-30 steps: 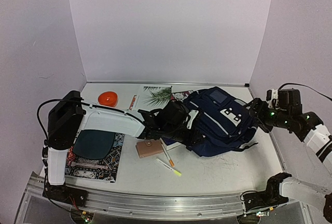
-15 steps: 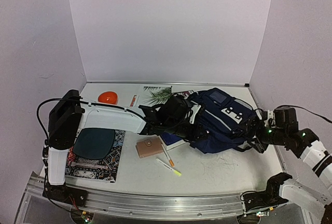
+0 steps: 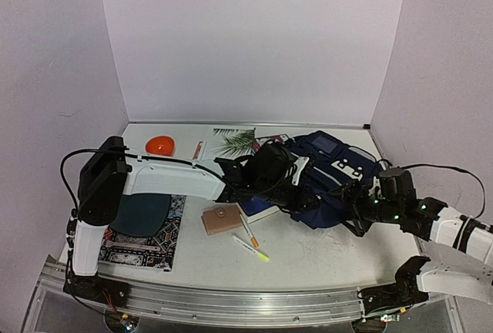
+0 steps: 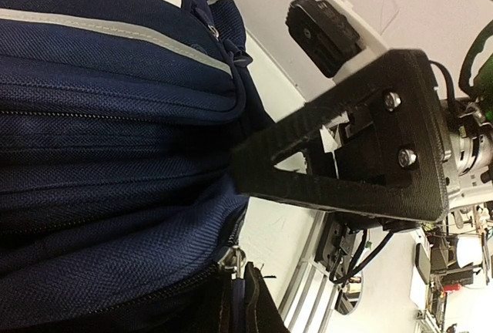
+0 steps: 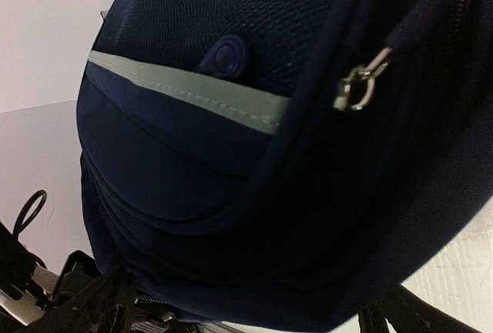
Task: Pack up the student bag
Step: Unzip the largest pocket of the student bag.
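Note:
The student bag [image 3: 335,171], navy with grey stripes and white buckle patches, lies on its side at the right of the table. My left gripper [image 3: 299,188] is at its near left edge, and the jaws are closed on the thin tab of a zipper pull. The metal zipper pull [image 4: 231,260] is right at the fingertips. My right gripper [image 3: 348,208] is low at the bag's near right side. Its fingers [image 5: 96,302] are spread wide with the bag's end [image 5: 231,156] bulging between them.
A brown wallet [image 3: 223,220], an orange pen [image 3: 249,231] and a yellow highlighter [image 3: 252,249] lie in front of the bag. A palm-leaf book [image 3: 234,142] and an orange bowl [image 3: 160,146] are at the back. A patterned book [image 3: 142,229] lies at the left.
My right arm has swung down and left, from the bag's far right end to its near right side. The left gripper has edged right, and the bag has bunched up between them.

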